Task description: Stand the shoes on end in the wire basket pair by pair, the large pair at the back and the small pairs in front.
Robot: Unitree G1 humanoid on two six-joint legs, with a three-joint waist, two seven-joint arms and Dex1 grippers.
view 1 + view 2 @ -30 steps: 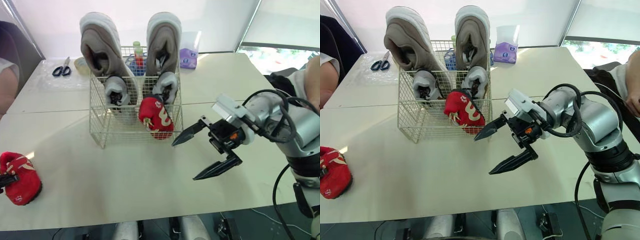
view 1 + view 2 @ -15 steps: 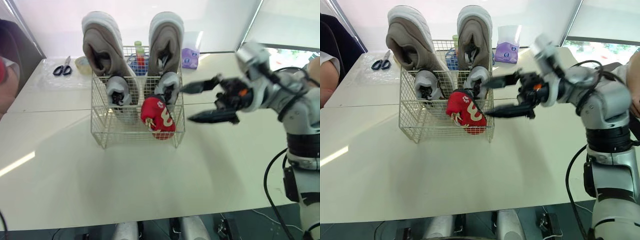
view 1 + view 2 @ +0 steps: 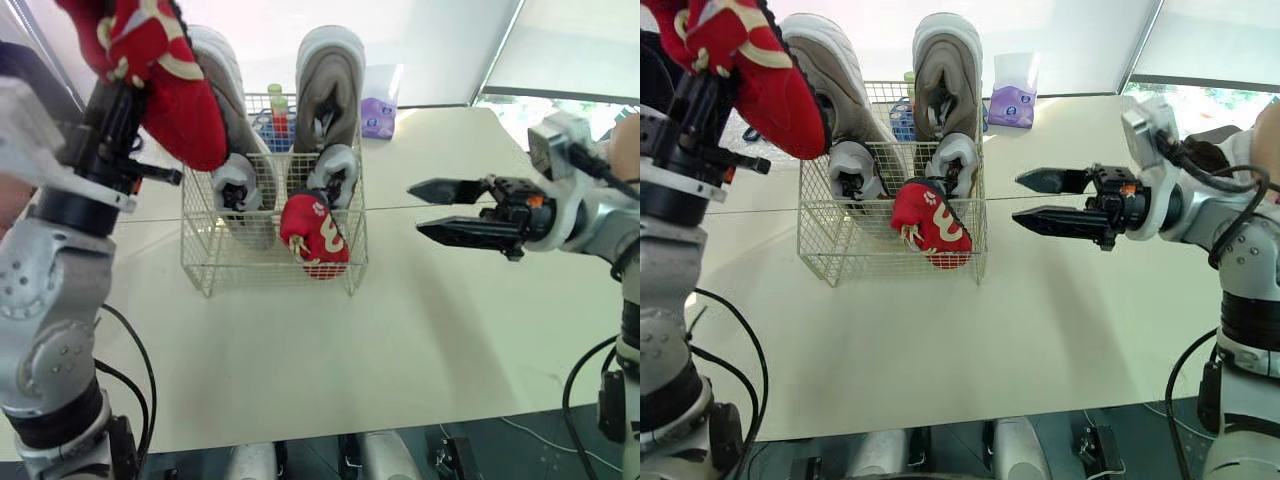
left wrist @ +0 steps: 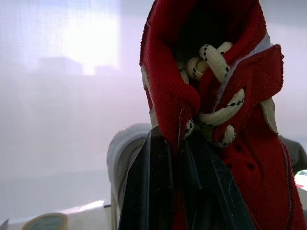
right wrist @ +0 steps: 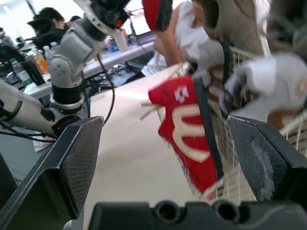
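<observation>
The left pincer (image 4: 173, 143) was clamped on the collar edge of the held red shoe (image 3: 165, 95), carrying it high above the table (image 3: 300, 350), over the left rear corner of the wire basket (image 3: 230, 265). The shoe hung on a slant, its laced opening uppermost and its toe pointing down and toward the basket, so its long axis was already close to the on-end pose the task wants. The basket stood left of the table's middle, nearer the far edge than the near one. At its back stood the large shoes (image 3: 328, 80), with the small grey shoes (image 3: 336, 168) on end just in front of them. The seated red shoe (image 3: 315, 235) leaned in the front row toward the basket's right side. The gap to its left looked like the place for its partner. From the held shoe that gap lay downward and a little toward the table's near edge, so the coming move seemed to call for a descent with a slight forward shift, toe leading. The right pincer (image 3: 418, 207) hovered spread and empty off the basket's right side, fingers aimed at it. The left arm was the one placed to finish the pair.
</observation>
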